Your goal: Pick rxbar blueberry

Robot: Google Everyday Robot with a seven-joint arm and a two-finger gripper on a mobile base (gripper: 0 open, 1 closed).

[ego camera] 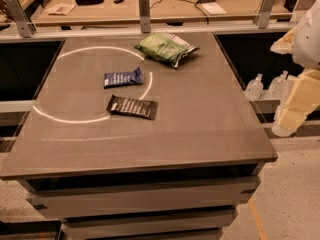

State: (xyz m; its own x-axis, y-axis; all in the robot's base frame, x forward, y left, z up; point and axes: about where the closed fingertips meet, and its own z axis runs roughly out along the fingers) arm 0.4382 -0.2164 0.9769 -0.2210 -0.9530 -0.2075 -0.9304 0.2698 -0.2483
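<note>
I am looking down at the table (210,124), and its near half and most of its right side are showing open surface, giving wide room before the table's front edge and right edge. All three packets are sitting on the table top, none hanging over an edge. The rxbar blueberry (123,77) is lying flat, left of the table's middle, its right end just beside a white arc (70,120) that is curving across the table's left half. The dark brown bar (132,107) is lying a little nearer the table's front, apart from it. The green bag (166,48) is resting close to the table's far edge, also apart. The gripper (295,104) is hanging outside the table's right edge, near some clear bottles (255,87) standing below that edge. It is open. The rxbar blueberry is sitting well apart from it, across the table's open right side
</note>
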